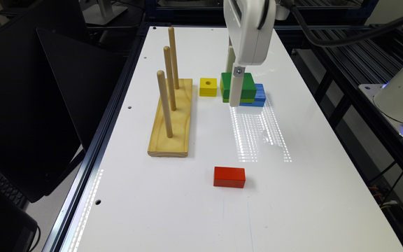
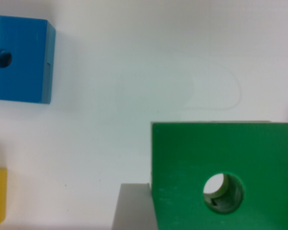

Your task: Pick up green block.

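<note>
The green block, apparently lifted off the surface near the blue block, looks light, rigid, smooth-painted, best pinched on opposite flat sides; gripper seems closed on it

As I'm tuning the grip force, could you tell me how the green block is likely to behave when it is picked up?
The green block looks like painted wood with flat, square faces, so it is probably rigid and should sit steadily between flat fingers. Its smooth paint may be a little slippery. Being blocky, with a centre hole, it seems light and unlikely to roll.
</note>
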{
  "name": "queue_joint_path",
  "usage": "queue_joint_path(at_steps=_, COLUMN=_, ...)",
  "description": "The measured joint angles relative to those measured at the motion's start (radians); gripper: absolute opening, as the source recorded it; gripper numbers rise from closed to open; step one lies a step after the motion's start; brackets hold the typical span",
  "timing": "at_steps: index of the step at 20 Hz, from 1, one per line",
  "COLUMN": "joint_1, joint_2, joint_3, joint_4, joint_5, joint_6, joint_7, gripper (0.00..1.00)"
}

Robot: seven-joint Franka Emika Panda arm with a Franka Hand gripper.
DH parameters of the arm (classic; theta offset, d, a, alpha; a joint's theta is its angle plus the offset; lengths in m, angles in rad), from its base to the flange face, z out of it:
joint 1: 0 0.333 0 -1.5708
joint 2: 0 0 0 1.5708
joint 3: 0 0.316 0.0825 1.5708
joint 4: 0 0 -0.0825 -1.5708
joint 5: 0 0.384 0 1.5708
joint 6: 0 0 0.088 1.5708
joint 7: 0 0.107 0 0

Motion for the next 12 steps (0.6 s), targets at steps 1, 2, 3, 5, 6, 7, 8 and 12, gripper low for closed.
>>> queue_joint_path(at_steps=1, joint_1=0.000, joint_2=0.000, joint_3=0.000, joint_4=0.000, joint_5=0.0000, joint_6=0.000, joint_7=0.000, gripper=0.00)
queue_joint_path(at_steps=2, joint_1=0.000, joint_2=0.001, joint_3=0.000, joint_4=0.000, joint_5=0.0000, joint_6=0.000, joint_7=0.000, gripper=0.00)
queue_joint_path(at_steps=3, joint_1=0.000, joint_2=0.001, joint_3=0.000, joint_4=0.000, joint_5=0.0000, joint_6=0.000, joint_7=0.000, gripper=0.00)
queue_joint_path(at_steps=5, joint_1=0.000, joint_2=0.000, joint_3=0.000, joint_4=0.000, joint_5=0.0000, joint_6=0.000, joint_7=0.000, gripper=0.00)
queue_joint_path(at_steps=6, joint_1=0.000, joint_2=0.000, joint_3=0.000, joint_4=0.000, joint_5=0.0000, joint_6=0.000, joint_7=0.000, gripper=0.00)
queue_joint_path(at_steps=7, joint_1=0.000, joint_2=-0.002, joint_3=0.000, joint_4=0.001, joint_5=0.0000, joint_6=0.000, joint_7=0.000, gripper=0.00)
queue_joint_path(at_steps=8, joint_1=0.000, joint_2=-0.007, joint_3=0.000, joint_4=0.002, joint_5=0.0000, joint_6=-0.001, joint_7=0.000, gripper=0.00)
queue_joint_path(at_steps=12, joint_1=0.000, joint_2=-0.060, joint_3=0.000, joint_4=0.010, joint_5=0.0009, joint_6=-0.050, joint_7=0.000, gripper=0.00)
